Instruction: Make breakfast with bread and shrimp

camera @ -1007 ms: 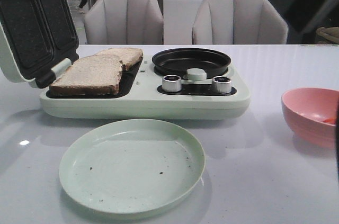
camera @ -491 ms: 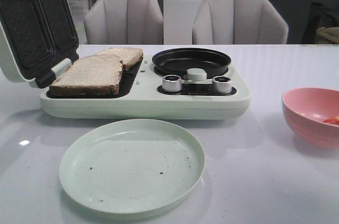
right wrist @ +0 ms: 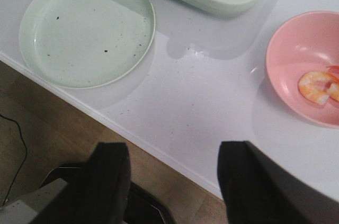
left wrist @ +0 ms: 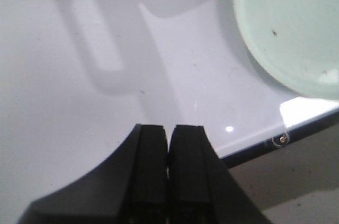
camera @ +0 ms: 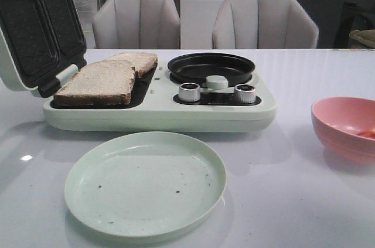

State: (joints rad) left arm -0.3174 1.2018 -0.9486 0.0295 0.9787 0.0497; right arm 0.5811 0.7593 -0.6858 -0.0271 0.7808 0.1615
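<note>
Left claw (left wrist: pixel 168 152) pressed together over bare table (left wrist: pixel 63 128); right claw (right wrist: pixel 172 173) spread (empty) near pink bowl (right wrist: pixel 296 38) with shrimp (right wrist: pixel 313 86).

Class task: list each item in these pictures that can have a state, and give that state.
breakfast maker lid: open, tilted back
bread: two slices on the grill plate
frying pan: empty
plate: empty, crumbs only
pink bowl: holds shrimp
left gripper: shut, empty
right gripper: open, empty
</note>
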